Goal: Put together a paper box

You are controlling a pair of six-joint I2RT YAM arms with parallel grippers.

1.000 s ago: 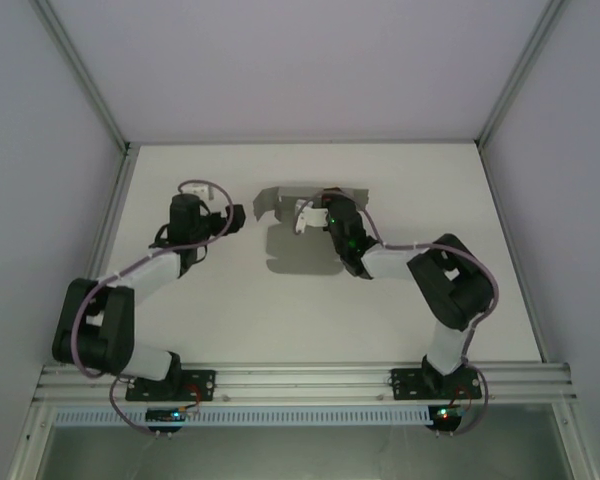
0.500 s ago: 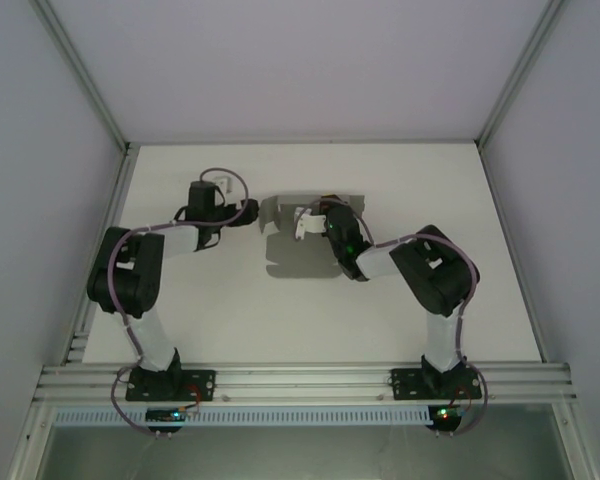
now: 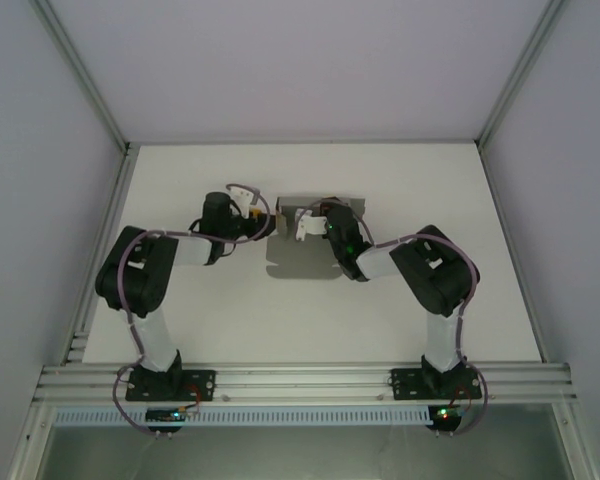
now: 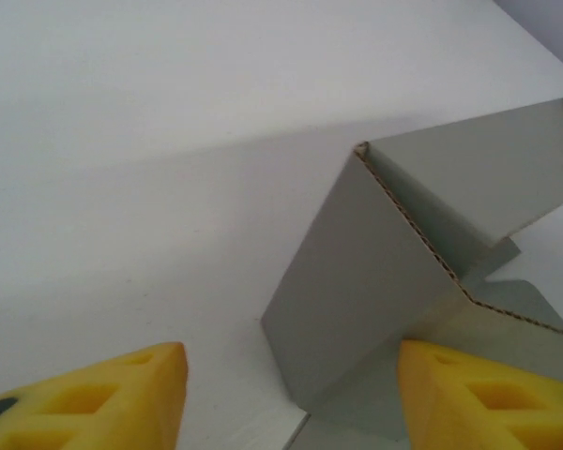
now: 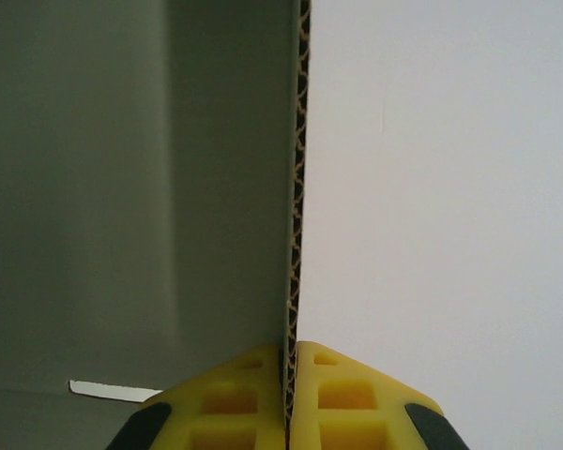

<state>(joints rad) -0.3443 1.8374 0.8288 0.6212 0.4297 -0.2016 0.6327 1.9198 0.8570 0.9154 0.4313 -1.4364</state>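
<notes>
Grey paperboard, the paper box [image 3: 302, 258] lay centre frame on the white table [image 3: 240, 320], long axis left-right, one raised wall pinched tight in the right gripper [image 5: 289, 361], while the nearer left gripper [image 4: 291, 375], jaws apart, was at the outer side of its upright left flap [image 4: 357, 281].

Grey box [image 4: 357, 281], yellow fingers [image 5: 244, 375].
Its cut edge shows tan fluting; my fingers carry black patches; the table [image 3: 230, 310] is white.

Your plain grey corrugated paperboard box [image 3: 298, 260] is half-formed: its base panel lies flat near the middle of the white table [image 3: 240, 320], with the far wall and left flap standing upright.
</notes>
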